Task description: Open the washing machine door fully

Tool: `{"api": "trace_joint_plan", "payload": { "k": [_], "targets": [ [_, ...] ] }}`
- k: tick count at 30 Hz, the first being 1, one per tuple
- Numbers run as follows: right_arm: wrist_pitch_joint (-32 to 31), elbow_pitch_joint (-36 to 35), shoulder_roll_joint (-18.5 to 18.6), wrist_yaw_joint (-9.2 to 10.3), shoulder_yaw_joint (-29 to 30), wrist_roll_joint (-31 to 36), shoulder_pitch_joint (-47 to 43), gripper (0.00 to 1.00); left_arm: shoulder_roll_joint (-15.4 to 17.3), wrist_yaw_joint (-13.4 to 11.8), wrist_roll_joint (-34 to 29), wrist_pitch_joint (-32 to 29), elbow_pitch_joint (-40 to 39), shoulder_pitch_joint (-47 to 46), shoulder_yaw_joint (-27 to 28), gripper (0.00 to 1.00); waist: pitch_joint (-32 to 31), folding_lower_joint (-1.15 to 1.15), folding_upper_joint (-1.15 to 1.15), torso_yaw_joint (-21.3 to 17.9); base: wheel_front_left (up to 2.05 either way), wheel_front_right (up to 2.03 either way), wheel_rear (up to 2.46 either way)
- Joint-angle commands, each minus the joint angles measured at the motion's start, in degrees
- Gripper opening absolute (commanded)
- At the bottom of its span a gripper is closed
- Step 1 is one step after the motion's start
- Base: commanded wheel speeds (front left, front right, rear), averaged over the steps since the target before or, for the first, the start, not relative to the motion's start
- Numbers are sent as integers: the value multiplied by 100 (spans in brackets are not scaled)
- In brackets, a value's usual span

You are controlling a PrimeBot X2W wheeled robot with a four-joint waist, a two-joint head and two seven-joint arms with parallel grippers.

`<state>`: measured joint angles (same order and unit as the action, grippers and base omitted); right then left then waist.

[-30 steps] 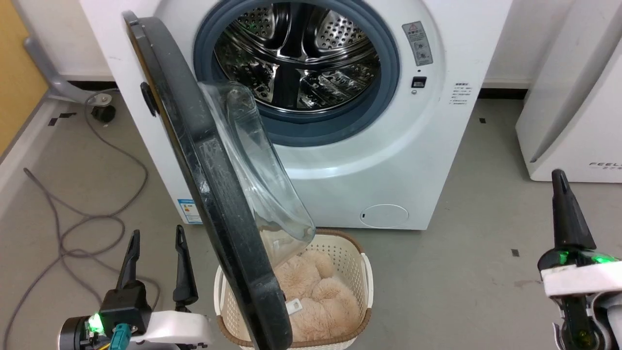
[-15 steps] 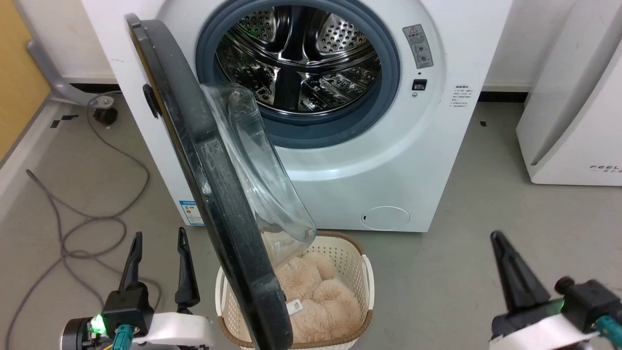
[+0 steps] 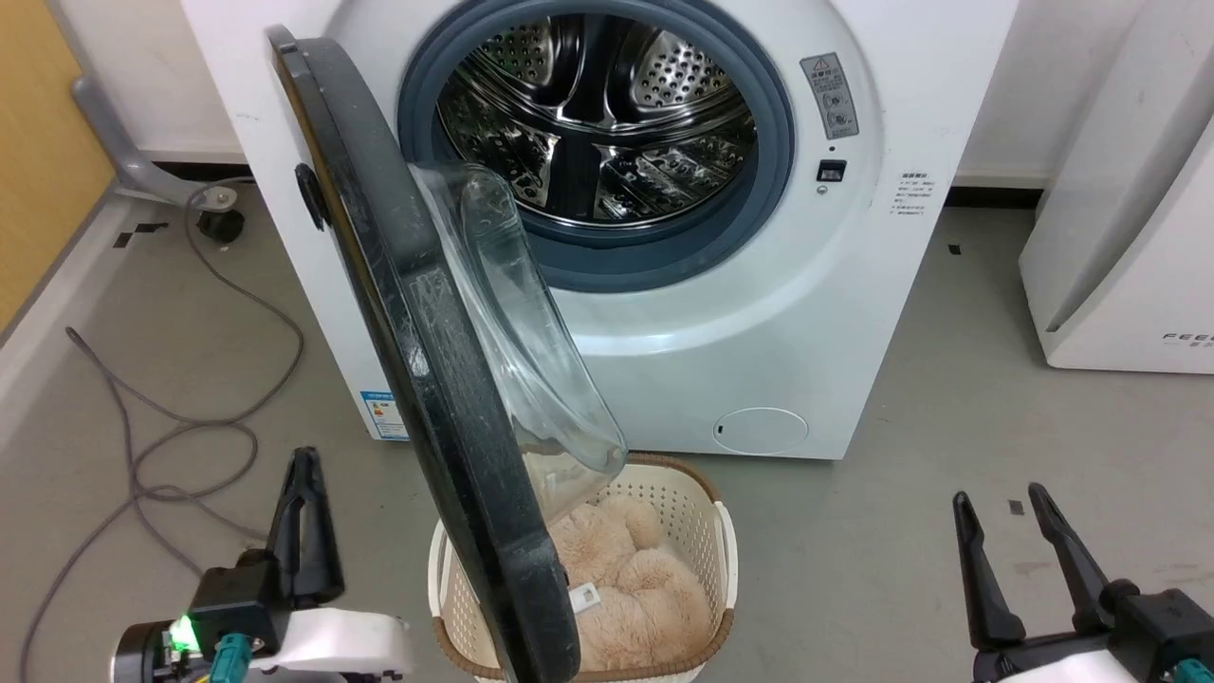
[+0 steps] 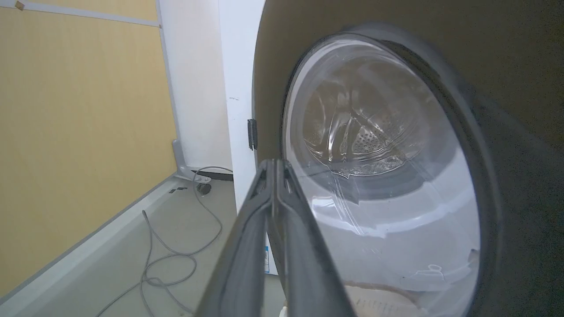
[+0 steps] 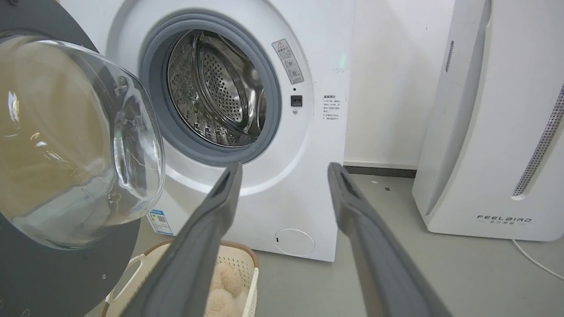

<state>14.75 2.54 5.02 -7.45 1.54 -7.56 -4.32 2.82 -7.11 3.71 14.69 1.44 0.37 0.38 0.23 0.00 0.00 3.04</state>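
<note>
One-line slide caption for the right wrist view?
Right gripper, open, faces the washing machine; door swung out at left, basket with plush toy on the floor below.

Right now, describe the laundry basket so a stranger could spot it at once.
Find the big white washing machine with its steel drum showing. On the floor just in front, beside its swung-out black door, sits the basket. Nothing else nearby is cream, perforated and full of beige fluff.
</note>
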Motion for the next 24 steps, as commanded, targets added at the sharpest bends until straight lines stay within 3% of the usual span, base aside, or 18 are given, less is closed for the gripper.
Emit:
{"api": "trace_joint_plan", "payload": {
  "k": [1, 13, 24],
  "targets": [
    [25, -53, -49, -3, 22, 55, -83, 100, 6, 0, 1, 30, -46, 16, 17, 0, -7, 0, 0, -1, 0, 0, 0],
    [25, -145, -175, -3, 64, 189, -169, 100, 12, 178, -185, 30, -1137, -484, 223, 0, -40, 0, 0, 31, 0, 0, 0],
    [25, -135, -205, -3, 29, 202, -218, 100, 8, 443, -138, 30, -2517, -709, -461, 0, -71, 0, 0, 46, 0, 0, 0]
  ]
}}
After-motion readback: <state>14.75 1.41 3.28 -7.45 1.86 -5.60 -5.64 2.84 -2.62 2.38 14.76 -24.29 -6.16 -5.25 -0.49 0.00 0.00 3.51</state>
